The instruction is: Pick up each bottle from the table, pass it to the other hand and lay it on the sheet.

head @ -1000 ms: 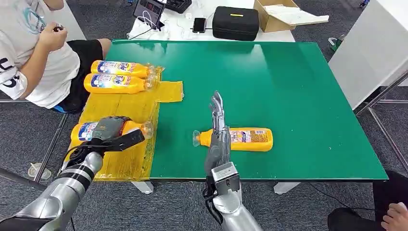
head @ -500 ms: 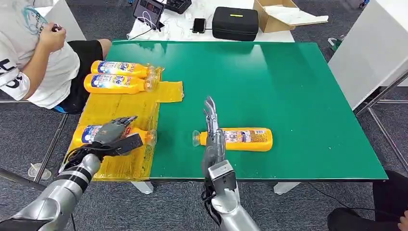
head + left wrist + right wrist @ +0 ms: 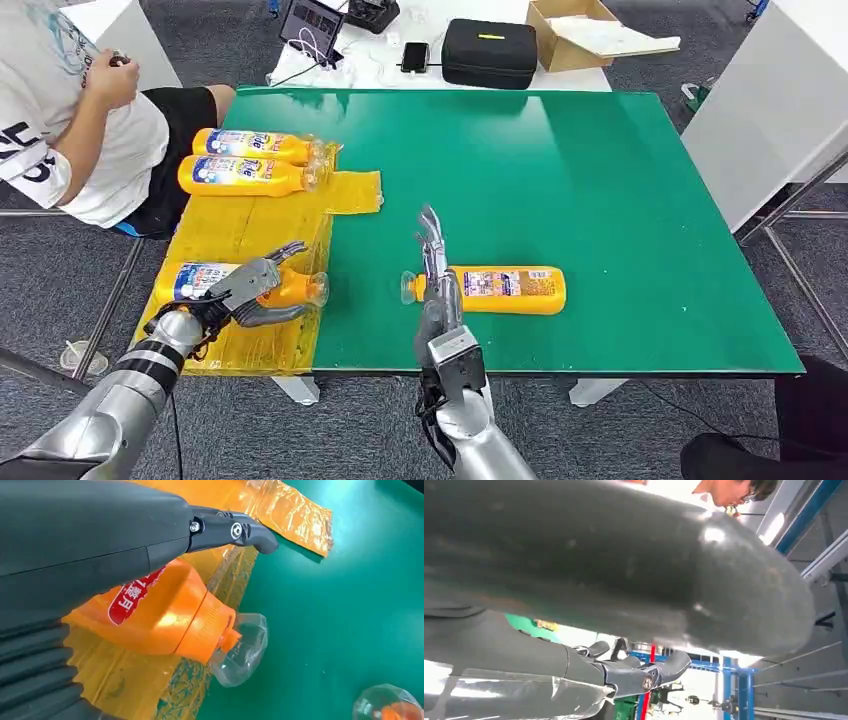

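While fingers splay, left robot hand empty over glossy orange bottle | right robot hand flat, empty

1. A robotics lab or test office is showing: grey carpet flooring is lying under a green-topped table.
2. Beyond the right hand, a white desk is carrying a black case, a cardboard box and cabled devices.

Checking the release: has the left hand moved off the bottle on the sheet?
Yes. The left hand has opened and slid toward the bottle's neck, nearer the yellow sheet's inner edge.
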